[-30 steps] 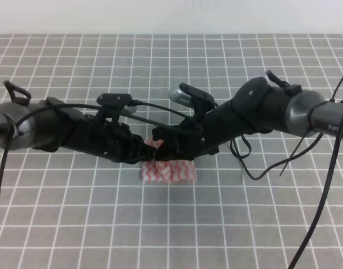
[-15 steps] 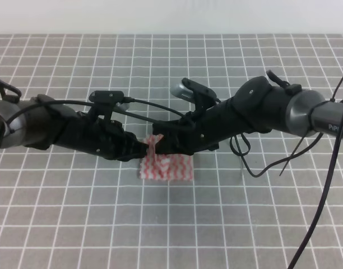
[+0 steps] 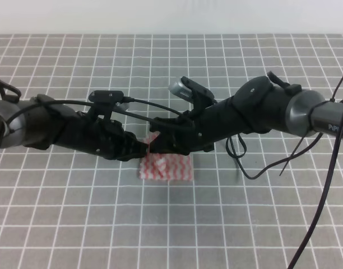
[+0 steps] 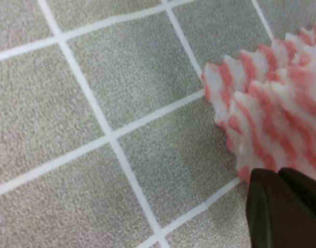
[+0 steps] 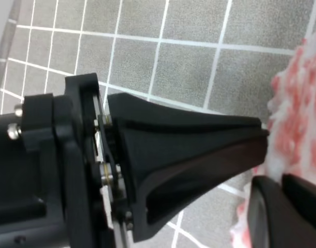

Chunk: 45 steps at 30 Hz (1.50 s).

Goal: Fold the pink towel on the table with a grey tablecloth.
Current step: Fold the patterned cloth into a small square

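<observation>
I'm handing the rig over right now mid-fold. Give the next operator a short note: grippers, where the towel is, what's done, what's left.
Left gripper: shut on the back left corner of the pink towel.
Right gripper: shut on the towel's back edge, right beside the left one; the wrist view shows the two fingertips nearly touching.
Towel: mid-table on the grey tablecloth, front part flat, back edge lifted and bunched between the grippers.
Done: back edge gripped and raised.
Left: carry that edge forward over the front part, lay it down, release both, withdraw. Whether the edges line up is hidden under the arms.
</observation>
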### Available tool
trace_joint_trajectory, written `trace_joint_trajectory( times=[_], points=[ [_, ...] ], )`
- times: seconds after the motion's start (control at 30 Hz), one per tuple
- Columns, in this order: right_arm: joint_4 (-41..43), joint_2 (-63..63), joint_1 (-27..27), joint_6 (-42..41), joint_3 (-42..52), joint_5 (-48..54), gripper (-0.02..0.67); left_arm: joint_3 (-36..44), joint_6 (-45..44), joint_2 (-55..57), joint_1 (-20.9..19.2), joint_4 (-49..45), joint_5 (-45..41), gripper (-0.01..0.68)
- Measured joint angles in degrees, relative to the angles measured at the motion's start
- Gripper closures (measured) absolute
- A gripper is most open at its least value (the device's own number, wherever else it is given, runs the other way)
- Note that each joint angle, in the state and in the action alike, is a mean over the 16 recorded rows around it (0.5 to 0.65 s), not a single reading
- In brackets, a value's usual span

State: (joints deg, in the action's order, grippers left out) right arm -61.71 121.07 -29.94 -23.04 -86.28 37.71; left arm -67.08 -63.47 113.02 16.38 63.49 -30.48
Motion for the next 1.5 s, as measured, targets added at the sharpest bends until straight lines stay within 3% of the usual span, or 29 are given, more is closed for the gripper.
trace_joint_trajectory(
  times=[0.53,0.8,1.07,1.5],
  points=[
    [-2.5,0.0,1.8,-4.2,0.0,3.3,0.627,0.0,0.0,-3.4,-1.6,0.0,0.1,0.673],
    [2.0,-0.1,4.1,-3.9,0.0,8.3,0.641,0.1,1.0,-6.1,-1.8,-0.2,-4.8,0.673],
    [8.2,0.1,5.1,-1.1,0.0,12.0,0.65,0.1,3.2,-4.4,0.8,-2.5,-9.5,0.673],
    [12.2,0.8,5.1,0.6,-0.1,12.7,0.65,0.1,7.2,-1.7,2.4,-8.4,-7.3,0.673]
  ],
)
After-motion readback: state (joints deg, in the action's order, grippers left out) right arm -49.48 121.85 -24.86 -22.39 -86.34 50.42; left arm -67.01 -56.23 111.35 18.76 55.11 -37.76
